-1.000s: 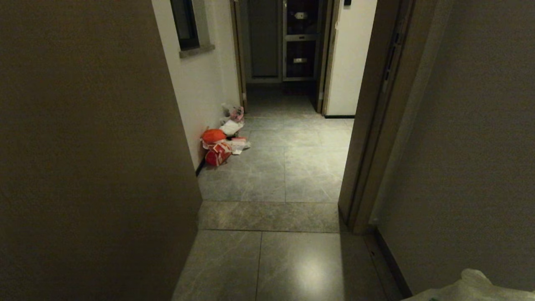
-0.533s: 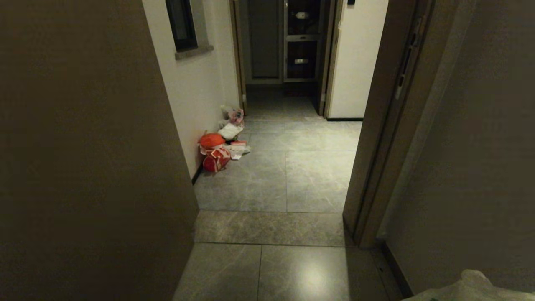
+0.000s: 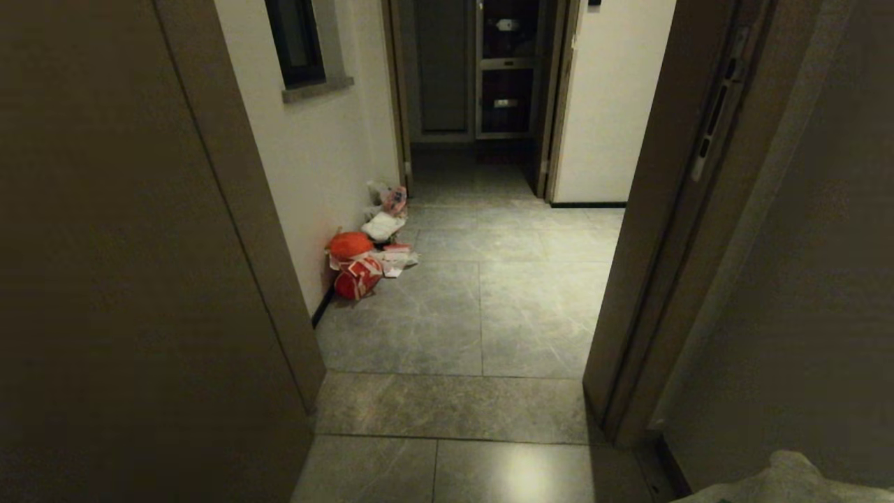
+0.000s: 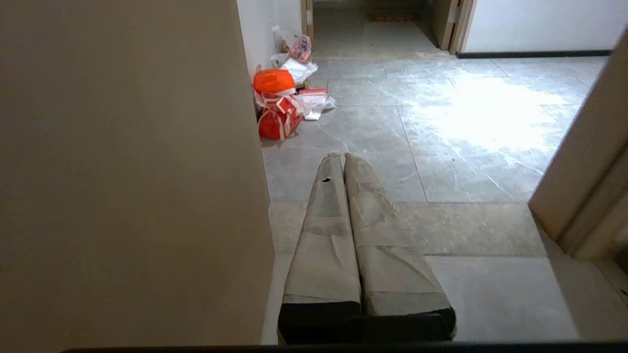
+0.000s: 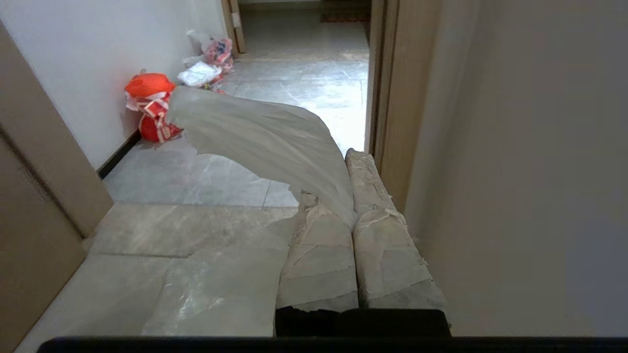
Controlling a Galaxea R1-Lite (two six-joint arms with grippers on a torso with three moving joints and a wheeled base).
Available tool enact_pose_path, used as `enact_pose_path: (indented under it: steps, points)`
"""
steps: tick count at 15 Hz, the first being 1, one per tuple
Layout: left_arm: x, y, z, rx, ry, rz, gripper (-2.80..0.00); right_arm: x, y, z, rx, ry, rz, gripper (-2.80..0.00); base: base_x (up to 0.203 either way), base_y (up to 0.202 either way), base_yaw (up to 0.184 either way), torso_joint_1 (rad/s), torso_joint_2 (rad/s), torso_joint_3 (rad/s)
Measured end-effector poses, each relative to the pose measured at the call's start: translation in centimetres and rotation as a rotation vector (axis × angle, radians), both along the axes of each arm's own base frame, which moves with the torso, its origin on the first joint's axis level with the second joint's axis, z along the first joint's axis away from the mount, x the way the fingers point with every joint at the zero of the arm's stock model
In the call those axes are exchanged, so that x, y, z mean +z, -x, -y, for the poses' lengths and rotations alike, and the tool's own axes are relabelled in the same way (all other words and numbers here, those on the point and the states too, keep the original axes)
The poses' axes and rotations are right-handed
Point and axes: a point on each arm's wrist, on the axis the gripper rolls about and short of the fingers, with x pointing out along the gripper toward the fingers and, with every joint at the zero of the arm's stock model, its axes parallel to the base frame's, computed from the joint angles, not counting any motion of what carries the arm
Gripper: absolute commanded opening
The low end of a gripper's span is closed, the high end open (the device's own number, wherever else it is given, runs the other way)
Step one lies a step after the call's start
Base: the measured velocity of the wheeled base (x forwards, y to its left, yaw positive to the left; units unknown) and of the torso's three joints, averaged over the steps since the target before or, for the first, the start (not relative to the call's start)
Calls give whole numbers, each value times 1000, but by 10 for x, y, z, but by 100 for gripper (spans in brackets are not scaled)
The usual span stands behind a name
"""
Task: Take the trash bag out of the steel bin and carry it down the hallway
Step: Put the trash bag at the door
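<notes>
Doorway: brown door frame (image 3: 237,209) on the left, opening onto the hallway (image 3: 482,293) straight ahead.
Left gripper (image 4: 343,158): jaws pressed together on nothing, pointing down the passage, close beside the left frame.
Floor pile: orange bag (image 3: 349,244) and other bags against the left wall, ahead and left of both arms.
Trash bag (image 5: 265,137): pinched between the closed jaws of the right gripper (image 5: 354,156); film billows leftward from the jaws, a flap hanging below.
Nearer arm: right, already holding.
Steel bin: not in view.
Writing: nothing readable; red-and-white print on one floor bag, illegible.
</notes>
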Motion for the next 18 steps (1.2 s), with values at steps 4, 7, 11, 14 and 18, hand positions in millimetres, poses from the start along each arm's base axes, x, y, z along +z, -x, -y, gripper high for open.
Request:
enact_pose_path:
  steps: [4,7,11,14,18]
  points:
    - [0,0,0,0,0,0,-280,0,0,0,-1,0,1,-280,189,0,1,1,2,0]
    - [0,0,0,0,0,0,-280,0,0,0,1,0,1,-280,193,0,-1,1,4,3]
    - [0,0,0,0,0,0,-280,0,0,0,0,0,0,-280,193,0,0,1,3,2]
    - [0,0,0,0,0,-1,-280,0,0,0,0,0,1,-280,196,0,1,-1,1,4]
    - [0,0,0,0,0,0,-280,0,0,0,1,0,0,-280,193,0,3,4,4,3]
